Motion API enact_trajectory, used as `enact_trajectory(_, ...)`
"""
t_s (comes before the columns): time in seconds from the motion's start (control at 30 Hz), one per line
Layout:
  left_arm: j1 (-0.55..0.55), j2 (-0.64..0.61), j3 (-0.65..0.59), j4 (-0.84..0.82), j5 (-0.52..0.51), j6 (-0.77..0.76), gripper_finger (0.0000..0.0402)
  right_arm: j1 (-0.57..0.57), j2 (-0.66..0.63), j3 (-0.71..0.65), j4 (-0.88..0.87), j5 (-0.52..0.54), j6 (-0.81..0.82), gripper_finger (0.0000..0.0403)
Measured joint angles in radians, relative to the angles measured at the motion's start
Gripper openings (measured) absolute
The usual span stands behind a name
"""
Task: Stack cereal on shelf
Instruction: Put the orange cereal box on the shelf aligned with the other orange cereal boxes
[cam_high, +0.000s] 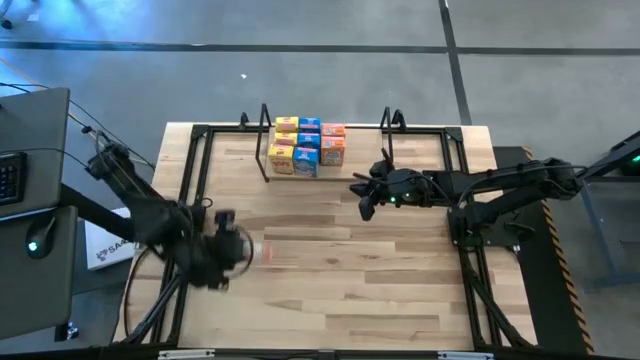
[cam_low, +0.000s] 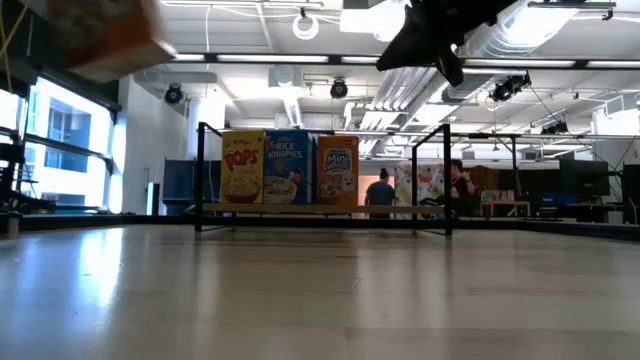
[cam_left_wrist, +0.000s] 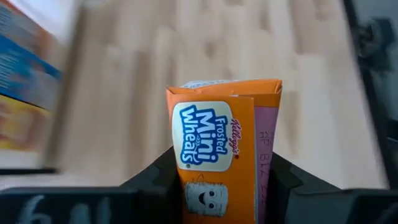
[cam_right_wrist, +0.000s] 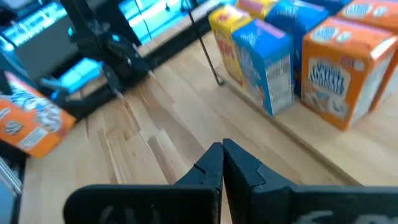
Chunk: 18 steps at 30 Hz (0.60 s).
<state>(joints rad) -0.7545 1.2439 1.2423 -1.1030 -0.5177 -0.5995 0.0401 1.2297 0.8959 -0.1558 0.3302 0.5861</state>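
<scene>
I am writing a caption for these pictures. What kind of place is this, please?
Probably a robotics lab in a big open industrial hall: bare ceiling ducts, a wooden table with black frames, computer gear beside it, and cereal boxes set out as props.

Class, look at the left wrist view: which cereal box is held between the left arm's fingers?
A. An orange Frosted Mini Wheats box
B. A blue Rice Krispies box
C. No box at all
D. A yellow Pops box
A: the orange Frosted Mini Wheats box stands clamped between the left gripper's dark fingers.

free: table (cam_high: 330, 290) middle bare | blocked: shelf (cam_high: 262, 140) left half, boxes (cam_high: 308, 146) | right half open
</scene>
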Motion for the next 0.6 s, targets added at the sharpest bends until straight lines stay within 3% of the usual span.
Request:
enact_trajectory(0.37,0.365,-0.099,0.0,0.044,-0.02,0.58,0.0122,-0.06,0.0,0.0,0.367,0.01,-0.05,0.0)
enact_trajectory(0.6,0.604,-0.096,-0.061,0.301,0.202,0.884,0.0122,-0.087,-0.015,0.0,0.652,0.022,-0.103,0.0)
